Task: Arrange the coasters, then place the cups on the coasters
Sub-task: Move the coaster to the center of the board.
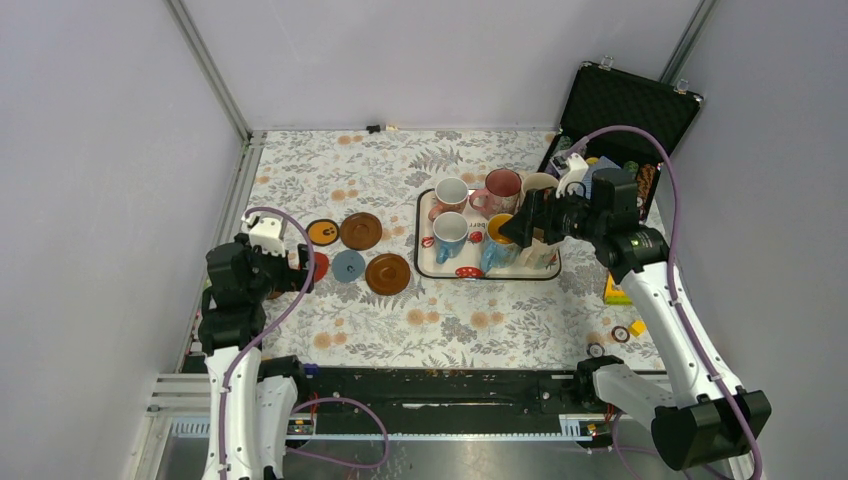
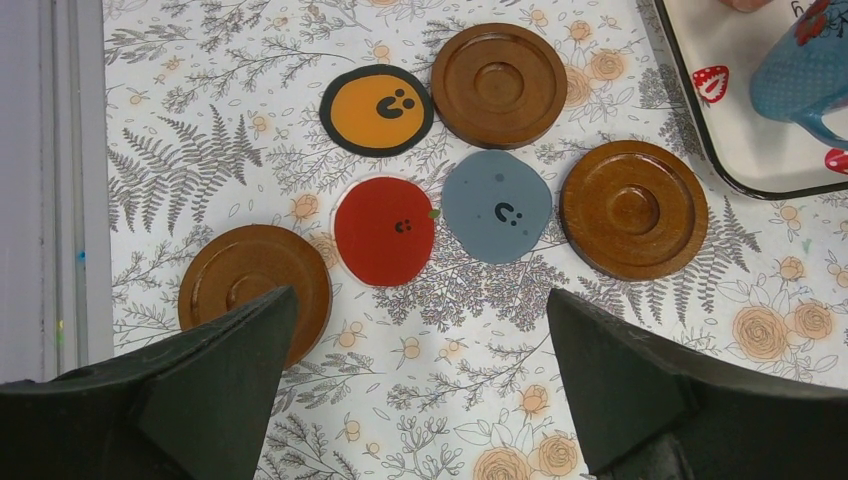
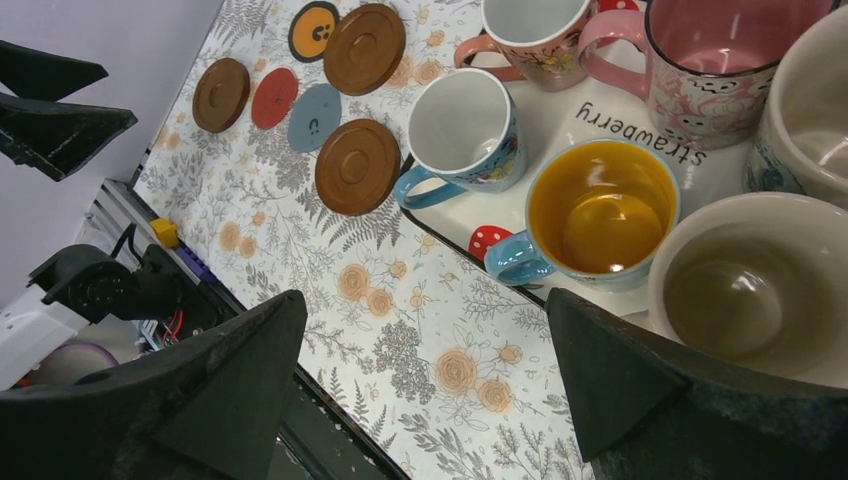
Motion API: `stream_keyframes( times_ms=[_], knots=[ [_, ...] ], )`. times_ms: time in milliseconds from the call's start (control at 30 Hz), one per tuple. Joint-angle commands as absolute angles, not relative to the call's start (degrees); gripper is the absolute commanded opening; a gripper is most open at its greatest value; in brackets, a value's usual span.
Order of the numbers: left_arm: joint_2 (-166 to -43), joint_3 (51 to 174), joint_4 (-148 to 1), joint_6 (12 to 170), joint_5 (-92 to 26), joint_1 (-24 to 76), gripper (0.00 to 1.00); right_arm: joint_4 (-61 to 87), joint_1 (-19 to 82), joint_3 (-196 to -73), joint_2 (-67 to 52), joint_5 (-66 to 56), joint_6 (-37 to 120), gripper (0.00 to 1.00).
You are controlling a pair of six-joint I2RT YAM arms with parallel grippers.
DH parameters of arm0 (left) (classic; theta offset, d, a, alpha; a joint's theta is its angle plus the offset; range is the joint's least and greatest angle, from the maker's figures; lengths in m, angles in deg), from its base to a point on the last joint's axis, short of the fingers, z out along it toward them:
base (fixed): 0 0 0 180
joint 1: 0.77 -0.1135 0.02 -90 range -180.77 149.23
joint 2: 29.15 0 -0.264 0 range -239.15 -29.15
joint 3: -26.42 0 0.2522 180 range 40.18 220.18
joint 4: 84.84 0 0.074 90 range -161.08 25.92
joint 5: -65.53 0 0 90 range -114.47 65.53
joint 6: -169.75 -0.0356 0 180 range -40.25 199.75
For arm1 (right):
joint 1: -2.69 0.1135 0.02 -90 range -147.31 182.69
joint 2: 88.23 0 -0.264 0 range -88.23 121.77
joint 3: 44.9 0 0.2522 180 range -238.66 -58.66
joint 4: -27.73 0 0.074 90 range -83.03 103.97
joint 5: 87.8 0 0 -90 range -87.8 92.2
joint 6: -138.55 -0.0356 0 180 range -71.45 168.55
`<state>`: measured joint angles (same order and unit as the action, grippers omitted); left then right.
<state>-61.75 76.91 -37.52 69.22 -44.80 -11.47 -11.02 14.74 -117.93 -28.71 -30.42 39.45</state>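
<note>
Six coasters lie on the floral cloth in two rows: black with orange centre (image 2: 377, 110), brown (image 2: 499, 84), red (image 2: 384, 231), grey-blue (image 2: 497, 205), brown (image 2: 633, 208) and brown (image 2: 255, 285). My left gripper (image 2: 420, 300) hangs open above their left end, holding nothing. Six cups stand on a white tray (image 3: 560, 110): white-and-blue (image 3: 465, 125), blue with yellow inside (image 3: 600, 210), pink (image 3: 710, 65), white with pink handle (image 3: 530, 35), and two cream ones (image 3: 760, 285) (image 3: 815, 110). My right gripper (image 3: 425, 300) is open and empty, above the tray's right end.
An open black case (image 1: 625, 110) with small items stands at the back right. A yellow-green block (image 1: 615, 290) and round chips (image 1: 621, 334) lie by the right wall. Grey walls close in both sides. A metal rail (image 1: 430, 400) runs along the near edge.
</note>
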Motion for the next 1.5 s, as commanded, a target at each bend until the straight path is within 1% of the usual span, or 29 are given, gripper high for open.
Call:
stream_keyframes(
  times_ms=[0,133,233,300,367,467,567,667,733,867,1033,1200,1367,1467],
  knots=[
    [-61.22,79.08,-39.77,68.91,-47.57,-12.63,0.99,-13.33,15.16,-123.23,-27.37,-27.74,40.56,0.99],
    [-61.8,79.44,-39.22,68.72,-47.74,-12.69,0.99,-19.9,16.39,-133.61,-21.59,-26.43,42.06,0.94],
    [-62.15,79.17,-39.55,68.59,-48.54,-12.63,0.99,-25.44,18.39,-142.8,-15.21,-22.54,43.45,0.91],
    [-62.28,79.34,-39.16,68.43,-48.01,-12.64,0.99,-27.65,20.15,-147.48,-11.66,-22.61,44.25,0.9],
    [-61.94,79.21,-39.43,68.41,-47.36,-12.64,0.99,-27.32,22.82,-149.56,-9.68,-21.74,45.01,0.9],
    [-61.36,78.82,-39.73,68.43,-47.51,-12.7,0.99,-24.82,29.73,-149.68,-7.37,-20.45,47.87,0.9],
    [-60.75,78.68,-39.71,68.57,-48.47,-12.68,0.99,-26.01,39.54,-151.25,-3.25,-12.56,53.62,0.91],
    [-59.59,78.57,-39.7,69.28,-48.32,-12.71,0.99,-27.56,47.92,-153.41,2.91,-6.34,56.95,0.91],
    [-58.3,78.18,-39.97,69.77,-48.16,-12.73,0.99,-29.21,50.91,-155.78,9.02,-5.76,57.54,0.92],
    [-56.36,77.17,-41.09,70.08,-48.02,-12.73,0.99,-33.1,54.26,-163.54,20.43,-6.23,58.14,0.91],
    [-57.51,77.19,-41.24,69.99,-47.79,-12.72,0.99,-33.29,56.66,-174.15,33.09,0.11,58.9,0.91],
    [-59.03,77.39,-41.65,70.38,-46.12,-12.7,0.99,-34.44,57.24,-188.17,44.69,6.48,53.74,0.88],
    [-57.04,76.99,-41.56,70.54,-47.42,-12.73,0.99,-32.77,57.74,-199.54,53.45,10.51,52.46,0.89],
    [-54.87,76.56,-41.55,70.39,-48.14,-12.73,0.99,-27.81,58.21,-199.19,54.82,14.36,53.81,0.91]
  ],
)
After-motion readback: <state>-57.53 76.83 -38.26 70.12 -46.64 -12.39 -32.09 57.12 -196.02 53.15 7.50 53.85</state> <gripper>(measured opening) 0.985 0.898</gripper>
